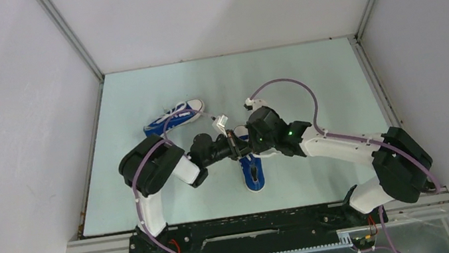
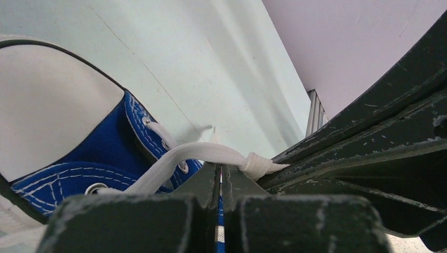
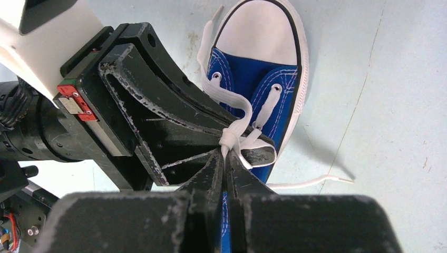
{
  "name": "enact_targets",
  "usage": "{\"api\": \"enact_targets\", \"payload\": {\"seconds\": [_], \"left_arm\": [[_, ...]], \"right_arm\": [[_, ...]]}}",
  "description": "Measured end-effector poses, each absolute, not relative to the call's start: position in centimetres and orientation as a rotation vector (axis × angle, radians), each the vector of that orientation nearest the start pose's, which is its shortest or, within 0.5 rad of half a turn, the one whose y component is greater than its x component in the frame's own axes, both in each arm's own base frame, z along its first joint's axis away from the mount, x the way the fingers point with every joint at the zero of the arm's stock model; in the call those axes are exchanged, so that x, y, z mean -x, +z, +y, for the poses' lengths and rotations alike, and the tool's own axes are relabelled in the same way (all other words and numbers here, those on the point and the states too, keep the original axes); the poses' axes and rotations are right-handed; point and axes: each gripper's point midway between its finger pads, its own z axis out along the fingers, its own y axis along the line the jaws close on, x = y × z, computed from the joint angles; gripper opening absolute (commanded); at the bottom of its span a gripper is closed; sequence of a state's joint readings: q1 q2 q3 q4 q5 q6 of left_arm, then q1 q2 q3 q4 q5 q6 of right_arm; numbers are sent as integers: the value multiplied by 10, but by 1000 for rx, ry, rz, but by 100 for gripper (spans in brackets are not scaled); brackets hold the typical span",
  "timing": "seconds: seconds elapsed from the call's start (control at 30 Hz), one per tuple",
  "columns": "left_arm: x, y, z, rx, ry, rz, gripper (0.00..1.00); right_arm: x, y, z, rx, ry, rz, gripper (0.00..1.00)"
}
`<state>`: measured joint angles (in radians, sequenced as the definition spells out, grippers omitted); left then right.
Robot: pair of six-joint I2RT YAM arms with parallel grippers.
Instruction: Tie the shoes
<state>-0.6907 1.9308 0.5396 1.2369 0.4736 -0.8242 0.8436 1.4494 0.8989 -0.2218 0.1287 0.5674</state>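
Note:
One blue shoe (image 1: 253, 172) lies heel toward the arms, under both grippers. It also shows in the right wrist view (image 3: 253, 79) and the left wrist view (image 2: 105, 153). My left gripper (image 1: 231, 145) (image 2: 221, 167) is shut, with the white lace (image 2: 179, 155) running across its tips to a knot (image 2: 258, 163). My right gripper (image 1: 249, 145) (image 3: 225, 155) is shut on the lace right at the knot (image 3: 229, 138). The two grippers meet tip to tip above the shoe's eyelets. The second shoe (image 1: 175, 117) lies on its side at the back left.
A loose lace end (image 3: 311, 182) trails on the pale green table (image 1: 309, 80) right of the shoe. Another lace end (image 1: 219, 120) sticks up behind the grippers. White walls enclose the table on three sides.

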Motion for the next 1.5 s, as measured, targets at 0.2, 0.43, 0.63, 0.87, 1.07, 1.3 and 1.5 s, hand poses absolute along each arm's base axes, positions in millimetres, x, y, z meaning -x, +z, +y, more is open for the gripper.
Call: {"api": "enact_targets", "payload": {"seconds": [0.2, 0.43, 0.63, 0.87, 1.07, 1.3, 1.5], "left_arm": [[-260, 64, -353, -251, -1462, 1968, 0], [-263, 61, -351, -230, -1442, 1977, 0], [-264, 60, -351, -222, -1433, 1982, 0], [-265, 60, -350, -216, -1427, 1982, 0], [-265, 60, -350, -216, -1427, 1982, 0], [-265, 59, -350, -216, -1426, 1982, 0], [-265, 59, -350, -217, -1428, 1982, 0]], "right_arm": [[-256, 94, 286, 264, 554, 2408, 8], [-259, 96, 286, 275, 582, 2436, 18], [-260, 102, 288, 289, 599, 2437, 25], [-263, 105, 286, 287, 591, 2438, 12], [-263, 104, 284, 283, 583, 2446, 4], [-258, 106, 287, 301, 603, 2461, 0], [-254, 109, 292, 320, 620, 2460, 0]]}}
